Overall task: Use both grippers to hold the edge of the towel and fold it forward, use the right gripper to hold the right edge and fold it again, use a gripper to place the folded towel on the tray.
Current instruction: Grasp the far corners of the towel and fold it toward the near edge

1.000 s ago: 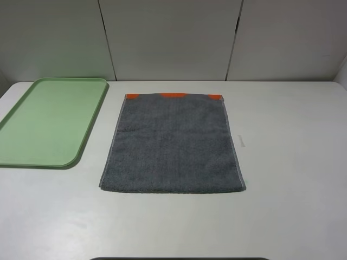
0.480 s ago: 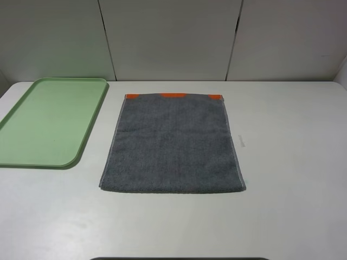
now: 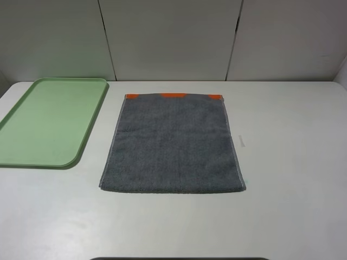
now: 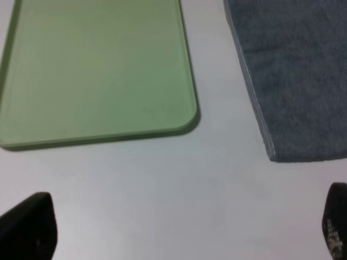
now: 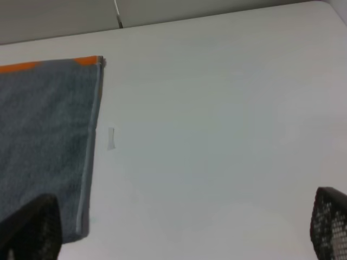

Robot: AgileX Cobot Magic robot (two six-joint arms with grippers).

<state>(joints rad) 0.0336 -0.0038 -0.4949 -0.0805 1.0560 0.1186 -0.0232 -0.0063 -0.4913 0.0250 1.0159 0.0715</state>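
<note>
White table (image 3: 293, 135) | towel (image 3: 172, 143) flat, long axis near-far, near edge facing both arms | left gripper (image 4: 184, 230), right gripper (image 5: 181, 227): jaws wide, empty

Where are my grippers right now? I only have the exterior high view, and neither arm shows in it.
Observer: The left gripper hangs open over the table, short of the near corners of the tray and the towel.
Operator: And the right one?
Observer: The right gripper is open too, with nothing between its fingers. The towel's near right corner lies just beside one of them.
Operator: Is either touching the towel?
Observer: No, the wrist views show both clear of it.
</note>
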